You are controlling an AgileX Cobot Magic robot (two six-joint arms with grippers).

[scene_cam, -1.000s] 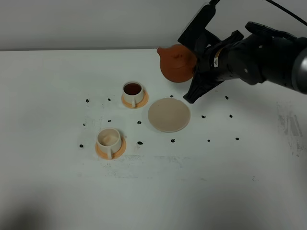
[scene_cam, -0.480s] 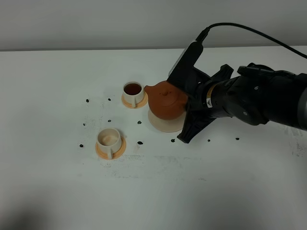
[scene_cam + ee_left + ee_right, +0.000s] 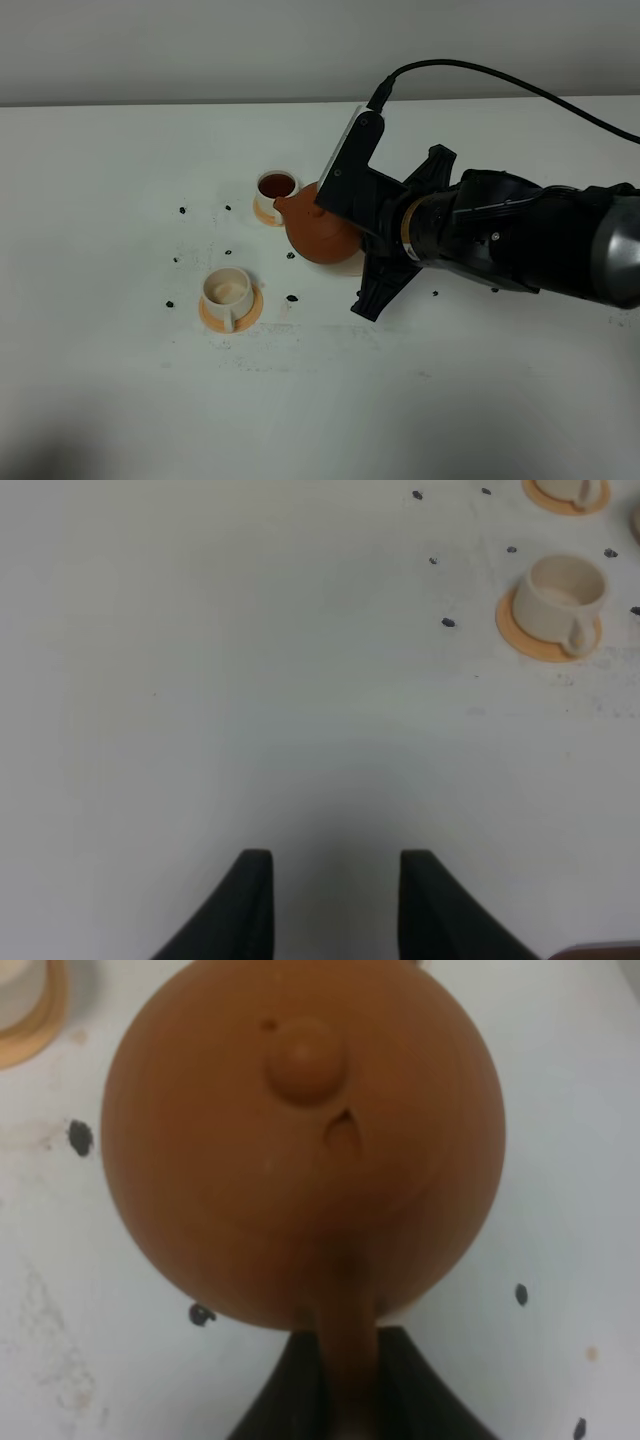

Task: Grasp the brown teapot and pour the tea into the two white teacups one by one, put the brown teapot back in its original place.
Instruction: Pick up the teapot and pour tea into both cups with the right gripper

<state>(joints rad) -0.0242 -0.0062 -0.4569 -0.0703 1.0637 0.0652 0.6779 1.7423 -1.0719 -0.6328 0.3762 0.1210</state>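
Right gripper is clamped on the brown teapot by its stick handle, which runs back into the jaws. Spout points at the far teacup, already full. The near teacup looks empty, off to the spout's side. Left gripper spread, well away.

High overview; downward wrist views, right one close above shared teapot

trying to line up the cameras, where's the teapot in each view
Exterior high: teapot near the centre of the picture, spout by the tea-filled cup.
Left wrist: not in it.
Right wrist: fills most of the picture, its handle clamped in the right gripper.
Shared landmark: the black specks.
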